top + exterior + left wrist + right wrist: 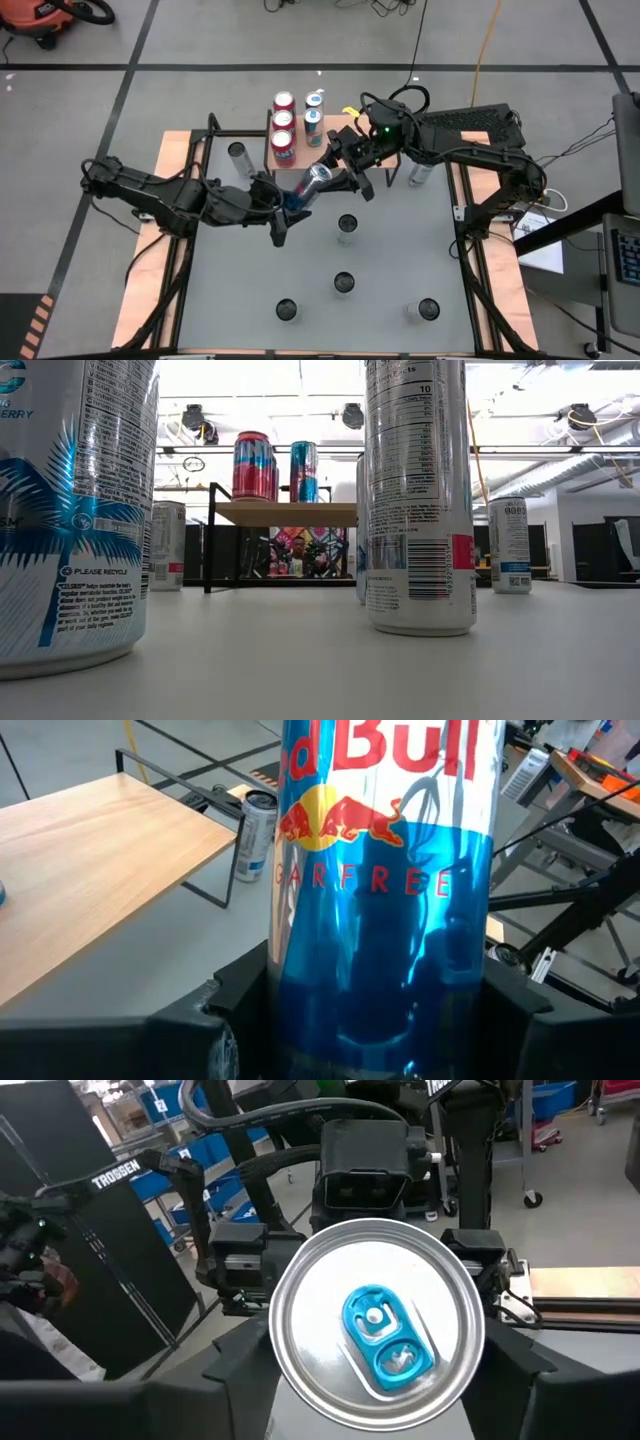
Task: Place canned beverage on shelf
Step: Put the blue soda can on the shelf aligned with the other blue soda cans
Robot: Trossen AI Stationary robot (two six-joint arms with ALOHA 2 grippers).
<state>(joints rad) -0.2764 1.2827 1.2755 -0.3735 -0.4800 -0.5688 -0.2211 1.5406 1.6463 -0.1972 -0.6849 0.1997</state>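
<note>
The can (317, 183), a blue and silver one, hangs tilted in the air over the middle of the grey counter (400, 250), just off the shelf's 6 o'clock edge, with its top pointing toward 1 o'clock. The left claw (287, 203) comes in from 9 o'clock and has the can's lower end; in the left wrist view its two dark fingers (215, 1020) sit tight against the can's sides, closed on it. The right claw (345, 172) reaches in from 2 o'clock to the can's top end, and the right wrist view looks straight at the silver lid with its blue tab; whether this claw grips the can or only brackets it cannot be told. The shelf (305, 158) stands at the 12 o'clock edge of the counter, its wooden top carrying five upright cans (284, 120) in two rows, with the part nearest the claws bare. Six more cans stand upright on the counter: one (237, 152) just off the shelf at 9 o'clock, one (420, 172) beneath the right arm at 3 o'clock, one (347, 224) near the centre, and three toward 6 o'clock (343, 283).
</note>
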